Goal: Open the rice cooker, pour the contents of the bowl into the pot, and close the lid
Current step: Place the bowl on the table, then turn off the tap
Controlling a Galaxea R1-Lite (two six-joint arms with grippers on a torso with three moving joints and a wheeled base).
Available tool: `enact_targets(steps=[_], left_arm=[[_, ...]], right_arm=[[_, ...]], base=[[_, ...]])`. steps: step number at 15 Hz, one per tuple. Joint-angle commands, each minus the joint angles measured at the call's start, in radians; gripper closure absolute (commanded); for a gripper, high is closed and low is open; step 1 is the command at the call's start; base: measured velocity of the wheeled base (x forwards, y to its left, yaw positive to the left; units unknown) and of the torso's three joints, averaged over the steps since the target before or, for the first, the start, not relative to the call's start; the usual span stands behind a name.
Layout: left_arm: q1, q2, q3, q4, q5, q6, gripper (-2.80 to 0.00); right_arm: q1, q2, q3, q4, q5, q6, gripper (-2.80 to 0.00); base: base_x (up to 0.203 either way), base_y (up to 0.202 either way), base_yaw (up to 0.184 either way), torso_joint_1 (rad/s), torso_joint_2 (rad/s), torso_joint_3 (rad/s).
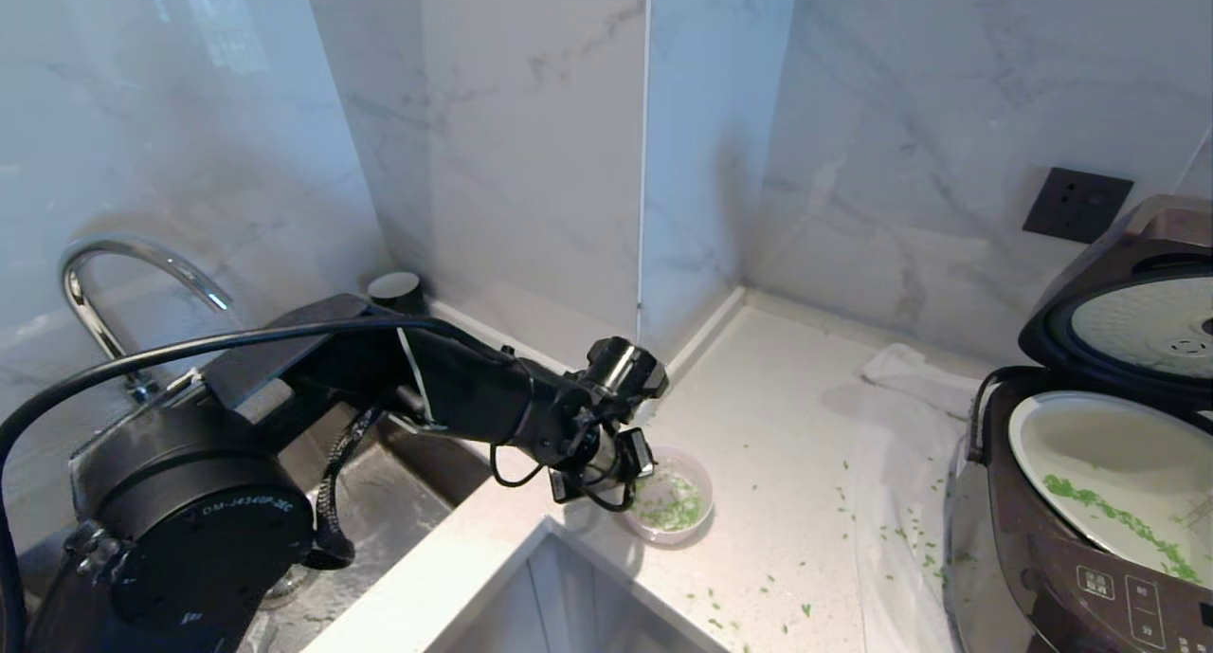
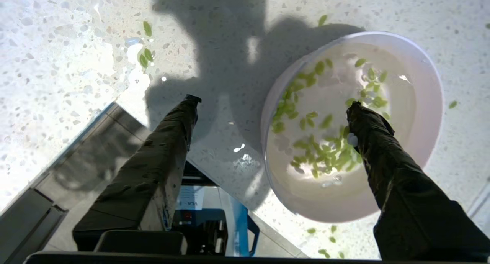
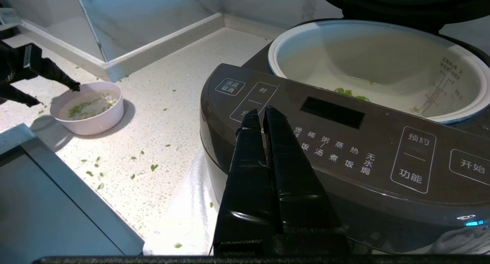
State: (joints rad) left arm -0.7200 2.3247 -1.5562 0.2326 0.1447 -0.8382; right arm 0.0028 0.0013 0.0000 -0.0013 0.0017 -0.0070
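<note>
Speckled white stone counter (image 1: 787, 463), marble-look wall panels meeting in a corner behind it, steel sink with curved faucet (image 1: 104, 283) at the left, dark wall socket (image 1: 1077, 204) at the right. Pink bowl (image 1: 671, 498) sits upright on the counter near the front edge, some green bits (image 2: 325, 145) left inside with a little water. Left gripper (image 2: 271, 107) is over it, fingers spread wide: one finger (image 2: 367, 122) inside the bowl, the other outside, gripping nothing. Rice cooker (image 1: 1071, 577) at far right on a white cloth (image 1: 900, 501), lid (image 1: 1128, 312) up, green bits in the pot (image 3: 383, 64). More bits scattered across counter and cloth. Right gripper (image 3: 262, 112) hangs in front of the cooker's panel, fingers pressed together, empty.
</note>
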Motion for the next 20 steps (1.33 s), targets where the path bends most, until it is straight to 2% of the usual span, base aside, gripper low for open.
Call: enact_targets(steps=[1, 15, 16, 20], left_arm=[[-0.004, -0.035, 0.001, 0.019, 0.001, -0.017, -2.8], [0.016, -0.088, 0.038, 0.034, -0.002, -0.019, -2.8], [0.019, -0.088, 0.042, 0.034, -0.002, -0.021, 0.0], [0.041, -0.113, 0.073, 0.034, -0.004, -0.018, 0.0]], right_arm=[[0.0, 0.0, 0.0, 0.0, 0.0, -0.001, 0.0], [0.0, 0.0, 0.0, 0.0, 0.0, 0.0, 0.0], [0.0, 0.0, 0.0, 0.0, 0.0, -0.001, 0.0], [0.0, 0.0, 0.0, 0.0, 0.0, -0.001, 0.0]], base=[[0.0, 0.0, 0.0, 0.0, 0.0, 0.0], [0.0, 0.0, 0.0, 0.0, 0.0, 0.0], [0.0, 0.0, 0.0, 0.0, 0.0, 0.0], [0.0, 0.0, 0.0, 0.0, 0.0, 0.0]])
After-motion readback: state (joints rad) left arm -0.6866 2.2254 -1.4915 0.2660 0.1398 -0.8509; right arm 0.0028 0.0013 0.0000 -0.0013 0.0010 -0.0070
